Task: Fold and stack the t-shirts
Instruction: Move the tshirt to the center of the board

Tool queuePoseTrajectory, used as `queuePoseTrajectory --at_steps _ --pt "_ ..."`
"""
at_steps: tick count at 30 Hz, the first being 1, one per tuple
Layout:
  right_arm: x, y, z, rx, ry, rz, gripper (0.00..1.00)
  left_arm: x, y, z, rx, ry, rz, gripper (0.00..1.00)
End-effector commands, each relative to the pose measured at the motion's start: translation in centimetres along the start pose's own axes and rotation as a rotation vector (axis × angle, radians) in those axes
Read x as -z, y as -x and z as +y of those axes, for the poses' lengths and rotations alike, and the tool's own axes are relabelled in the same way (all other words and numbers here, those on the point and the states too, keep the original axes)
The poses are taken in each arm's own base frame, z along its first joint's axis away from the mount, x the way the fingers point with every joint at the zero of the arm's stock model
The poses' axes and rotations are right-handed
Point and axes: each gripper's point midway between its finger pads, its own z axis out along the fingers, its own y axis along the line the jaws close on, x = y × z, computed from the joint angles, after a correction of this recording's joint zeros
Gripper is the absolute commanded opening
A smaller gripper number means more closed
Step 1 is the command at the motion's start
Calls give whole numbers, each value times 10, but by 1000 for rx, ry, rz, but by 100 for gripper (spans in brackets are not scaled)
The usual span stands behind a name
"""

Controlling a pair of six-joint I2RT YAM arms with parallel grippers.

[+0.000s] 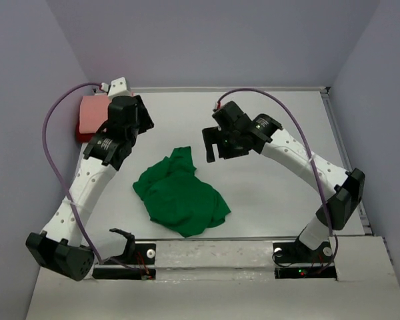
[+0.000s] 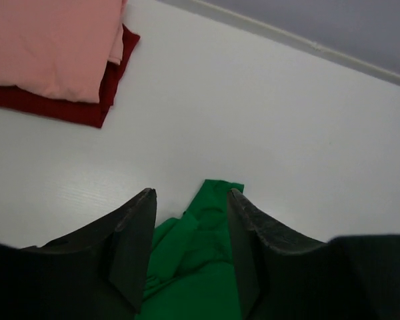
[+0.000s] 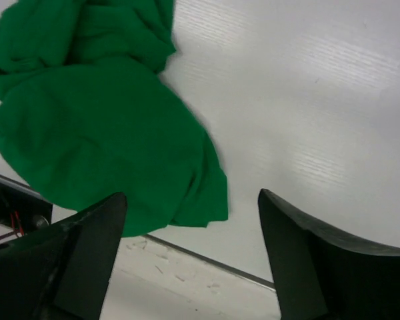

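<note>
A bright green t-shirt [image 1: 180, 195] lies crumpled in the middle of the white table, towards the near edge. At the back left a folded salmon-pink t-shirt [image 1: 93, 112] rests on a folded dark red one [image 1: 80, 135]. My left gripper [image 1: 141, 115] hangs above the table just right of that stack, open. In its wrist view the green cloth [image 2: 200, 257] shows below between the fingers, ungripped, with the pink tee [image 2: 53, 40] and the red tee [image 2: 87, 110] at upper left. My right gripper [image 1: 211, 148] hovers open beyond the green shirt's right side [image 3: 100, 127], holding nothing.
The grey base strip [image 1: 213, 252] with both arm mounts runs along the table's near edge, close to the green shirt's front hem. A raised rail [image 1: 340, 143] borders the right side. Pale walls close in on the back and both sides.
</note>
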Motion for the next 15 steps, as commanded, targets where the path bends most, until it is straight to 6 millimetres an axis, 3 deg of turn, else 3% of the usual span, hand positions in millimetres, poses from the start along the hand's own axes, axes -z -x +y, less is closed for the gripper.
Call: queuePoseTrajectory --at_steps 1,5,7,10,12,15 --pt "-41 5 -32 -183 98 -31 77 -30 -43 -10 -62 -18 161 47" --pt "-63 2 -53 -141 -9 26 78 -56 -74 -19 -67 -35 262 42" --pt "-61 5 -50 -144 9 19 77 -66 -85 -12 -91 11 305 41" --pt "-64 -10 -38 -165 87 55 77 -73 -92 -6 -113 43 318 41" --pt "-70 -20 -35 -153 115 86 79 -77 -98 -2 -115 52 327 40" --pt "-82 -18 -34 -142 150 117 79 -86 -118 3 -112 51 399 40"
